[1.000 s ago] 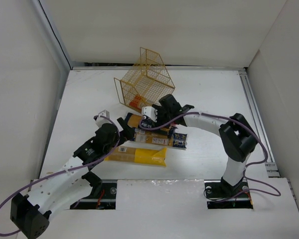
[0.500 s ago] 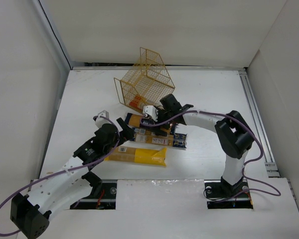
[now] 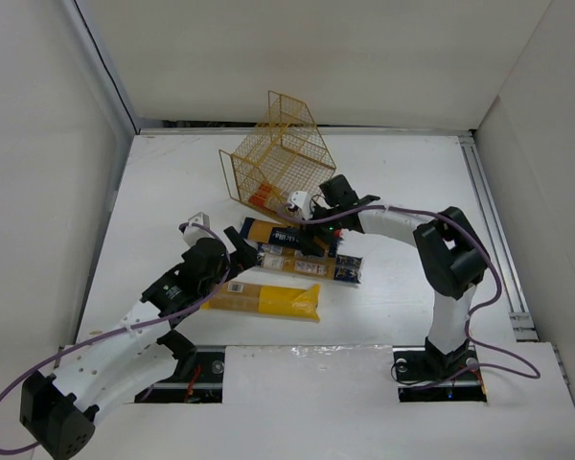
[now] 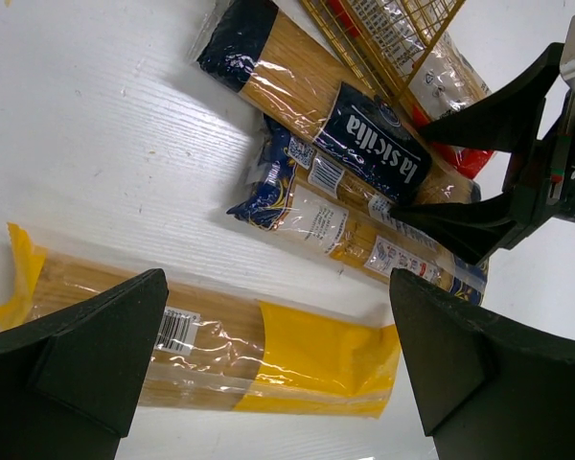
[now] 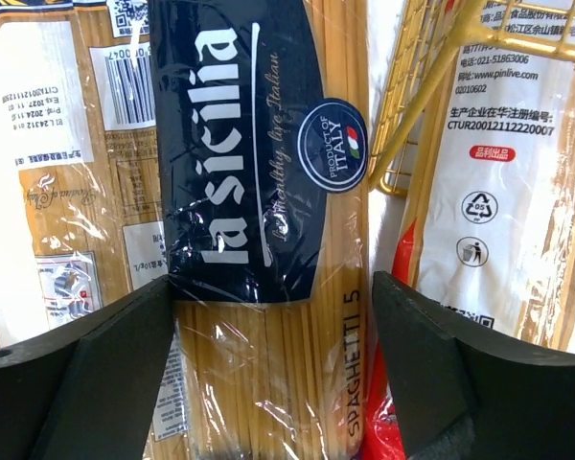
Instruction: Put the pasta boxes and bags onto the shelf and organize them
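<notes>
Left fingers (image 4: 276, 287) are hanging wide open, holding nothing, over the yellow bag (image 3: 264, 299) lying flat on the tabletop (image 3: 402, 192). Just beyond, the clear bag (image 3: 309, 262) is lying touching the blue-label pack (image 3: 268, 233). Right fingers (image 5: 273, 287) are straddling that pack, spread to its width and close at both sides; can't tell if gripping. Red-and-white box (image 3: 263, 199) is sitting in the low near end of the tilted shelf (image 3: 287, 144).

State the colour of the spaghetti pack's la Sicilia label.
The label is dark navy with white lettering; clearest in the right wrist view.
</notes>
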Robot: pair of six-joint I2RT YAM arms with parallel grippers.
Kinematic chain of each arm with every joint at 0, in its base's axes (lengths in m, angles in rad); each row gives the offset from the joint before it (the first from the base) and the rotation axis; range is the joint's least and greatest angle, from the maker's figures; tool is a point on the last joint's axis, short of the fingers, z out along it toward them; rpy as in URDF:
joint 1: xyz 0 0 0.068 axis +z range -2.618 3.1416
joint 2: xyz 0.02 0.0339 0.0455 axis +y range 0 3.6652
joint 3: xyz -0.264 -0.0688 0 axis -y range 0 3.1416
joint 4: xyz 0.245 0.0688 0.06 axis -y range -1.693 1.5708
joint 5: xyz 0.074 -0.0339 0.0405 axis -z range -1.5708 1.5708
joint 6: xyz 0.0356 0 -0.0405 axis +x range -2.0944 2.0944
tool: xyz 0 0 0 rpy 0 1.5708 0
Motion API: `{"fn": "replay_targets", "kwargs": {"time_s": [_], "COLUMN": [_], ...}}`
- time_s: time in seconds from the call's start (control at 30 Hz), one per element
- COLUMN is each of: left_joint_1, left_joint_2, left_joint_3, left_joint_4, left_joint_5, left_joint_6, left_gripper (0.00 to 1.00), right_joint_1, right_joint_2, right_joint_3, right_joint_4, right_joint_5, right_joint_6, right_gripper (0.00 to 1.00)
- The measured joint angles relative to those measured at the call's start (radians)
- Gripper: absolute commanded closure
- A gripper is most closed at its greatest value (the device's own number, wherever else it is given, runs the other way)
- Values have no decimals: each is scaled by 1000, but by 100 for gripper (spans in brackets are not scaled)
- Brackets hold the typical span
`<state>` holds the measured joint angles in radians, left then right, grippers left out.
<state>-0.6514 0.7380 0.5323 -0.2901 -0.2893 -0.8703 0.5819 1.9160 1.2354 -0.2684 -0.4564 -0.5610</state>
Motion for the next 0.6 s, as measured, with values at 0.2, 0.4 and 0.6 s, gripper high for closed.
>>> {"fn": "replay_targets", "kwargs": {"time_s": [0.2, 0.4, 0.6], "left_joint_1": [0, 0, 0], "left_joint_2": [27, 47, 50], "left_joint_3": [0, 0, 0], "left_joint_4": [5, 9, 10], "left_joint_5": [2, 2, 2], "left_joint_6": [0, 0, 0], "left_gripper": [0, 0, 0], "right_joint_1": [-3, 0, 39], "right_joint_2": [-1, 2, -60], "right_joint_3": [-6, -7, -48], "right_joint_4": [2, 26, 21], "right_joint_5": [-16, -33, 27], "right_joint_6": [1, -26, -48], "right_gripper": [34, 94, 100]}}
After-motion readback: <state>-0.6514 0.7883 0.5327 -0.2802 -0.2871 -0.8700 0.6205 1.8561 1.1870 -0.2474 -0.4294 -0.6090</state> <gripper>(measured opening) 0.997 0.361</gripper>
